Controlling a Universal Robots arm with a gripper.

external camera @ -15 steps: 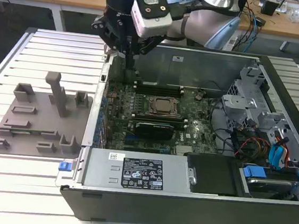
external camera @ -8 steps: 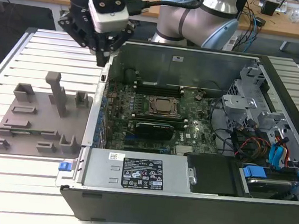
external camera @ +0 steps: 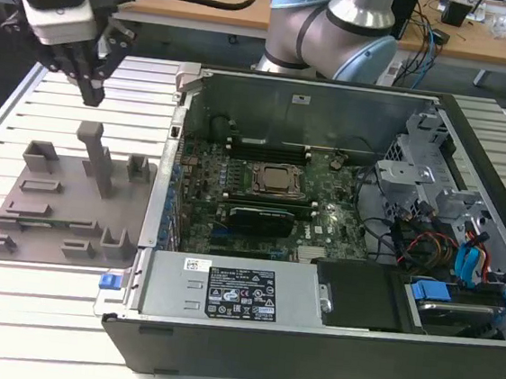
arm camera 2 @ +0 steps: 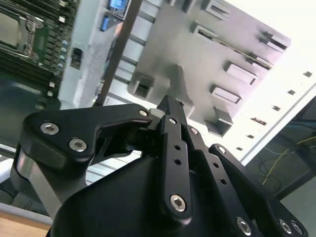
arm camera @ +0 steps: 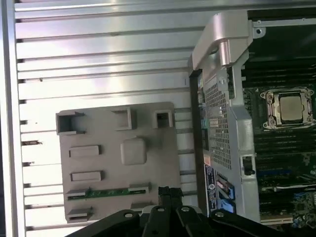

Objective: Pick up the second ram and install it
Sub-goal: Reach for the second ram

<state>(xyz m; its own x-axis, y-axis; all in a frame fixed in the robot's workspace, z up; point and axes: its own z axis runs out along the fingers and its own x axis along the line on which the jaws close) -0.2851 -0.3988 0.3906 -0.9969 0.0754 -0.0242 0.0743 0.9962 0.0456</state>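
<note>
Above the grey tray [external camera: 65, 209], beside the open computer case [external camera: 308, 354], we see the gripper [external camera: 93, 91] hanging with jaws closed on nothing. The second ram [arm camera: 106, 193] rests edge-up in a tray slot, presumably to offer its top edge for grasping. Labels [external camera: 237, 294] on the power supply are illegible.

We count one gripper [external camera: 93, 96], and beneath it one grey tray [external camera: 64, 195] carrying one green ram stick [arm camera: 108, 192]. Off to the gripper's side we count one open computer case [external camera: 300, 90], with one processor socket [external camera: 276, 181] and one black card [external camera: 259, 217] inside.
</note>
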